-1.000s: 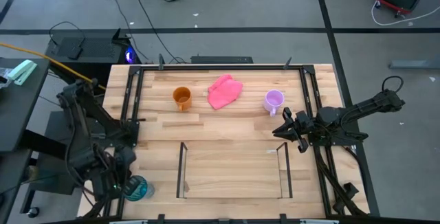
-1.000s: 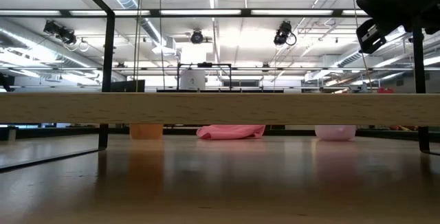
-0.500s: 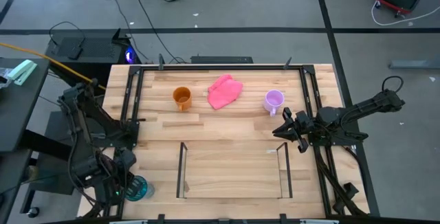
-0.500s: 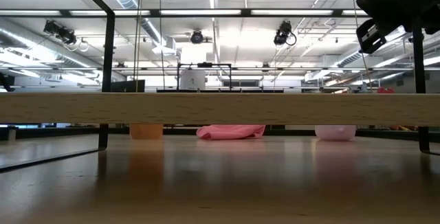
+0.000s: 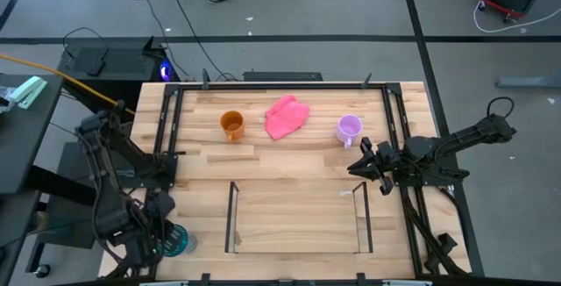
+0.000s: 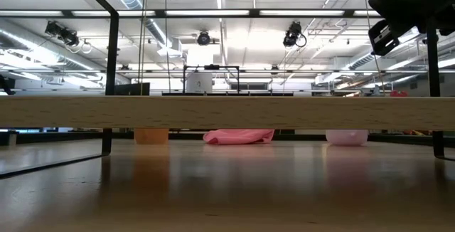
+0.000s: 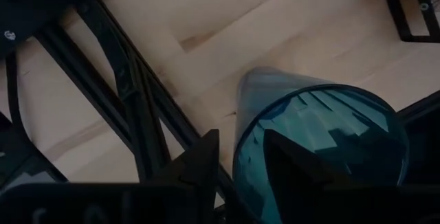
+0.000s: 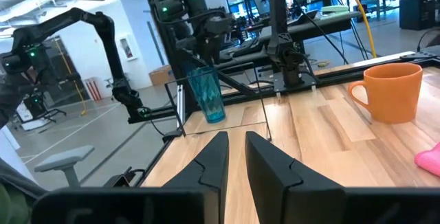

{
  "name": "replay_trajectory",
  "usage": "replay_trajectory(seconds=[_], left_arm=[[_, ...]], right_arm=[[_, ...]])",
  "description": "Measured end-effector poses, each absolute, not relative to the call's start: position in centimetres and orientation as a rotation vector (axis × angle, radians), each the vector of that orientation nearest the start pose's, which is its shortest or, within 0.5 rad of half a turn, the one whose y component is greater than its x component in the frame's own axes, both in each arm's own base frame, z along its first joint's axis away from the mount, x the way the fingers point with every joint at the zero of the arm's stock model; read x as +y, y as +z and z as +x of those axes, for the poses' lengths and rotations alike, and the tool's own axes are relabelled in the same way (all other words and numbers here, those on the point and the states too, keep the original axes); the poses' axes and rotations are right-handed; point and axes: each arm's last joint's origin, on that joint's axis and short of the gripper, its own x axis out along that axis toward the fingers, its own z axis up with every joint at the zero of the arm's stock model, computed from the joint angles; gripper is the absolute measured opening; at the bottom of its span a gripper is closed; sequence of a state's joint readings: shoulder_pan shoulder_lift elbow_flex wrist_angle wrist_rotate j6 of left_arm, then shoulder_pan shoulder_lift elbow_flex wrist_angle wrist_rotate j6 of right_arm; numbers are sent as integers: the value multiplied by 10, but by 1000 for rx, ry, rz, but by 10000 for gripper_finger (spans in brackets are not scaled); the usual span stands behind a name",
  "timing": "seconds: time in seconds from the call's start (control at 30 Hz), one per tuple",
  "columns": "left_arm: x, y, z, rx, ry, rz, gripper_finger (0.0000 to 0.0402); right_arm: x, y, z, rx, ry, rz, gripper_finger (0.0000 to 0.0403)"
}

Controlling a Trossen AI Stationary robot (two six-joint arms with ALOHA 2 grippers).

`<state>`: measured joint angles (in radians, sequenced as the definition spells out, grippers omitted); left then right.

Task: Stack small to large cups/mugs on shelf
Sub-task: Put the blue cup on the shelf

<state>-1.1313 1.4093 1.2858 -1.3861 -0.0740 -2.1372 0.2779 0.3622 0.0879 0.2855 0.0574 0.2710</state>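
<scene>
Grey floor [image 5: 351, 14] with cables; bright ceiling strip lights [image 6: 213, 13]; wooden table [image 5: 289, 159]

Counted on the table [image 5: 289, 159]: three drinking vessels, namely one teal tumbler [image 5: 173, 240] at the near left corner, one orange mug [image 5: 231, 125] and one lilac mug [image 5: 349, 129] along the far side. One pink cloth [image 5: 287, 116] between the two mugs. One shelf frame [image 5: 296, 218] at the near edge, holding no cups. Two robot arms, one gripper each: left gripper [image 5: 149, 238], right gripper [image 5: 363, 165]. No second item of any vessel colour seen
</scene>
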Motion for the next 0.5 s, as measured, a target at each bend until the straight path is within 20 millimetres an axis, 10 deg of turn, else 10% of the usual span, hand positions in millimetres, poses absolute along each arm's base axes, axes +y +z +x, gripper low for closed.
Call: replay_trajectory(seconds=[0.5], left_arm=[[-220, 285, 106, 1351, 768, -779, 130]], right_arm=[[32, 190, 118, 21, 231, 273, 58]])
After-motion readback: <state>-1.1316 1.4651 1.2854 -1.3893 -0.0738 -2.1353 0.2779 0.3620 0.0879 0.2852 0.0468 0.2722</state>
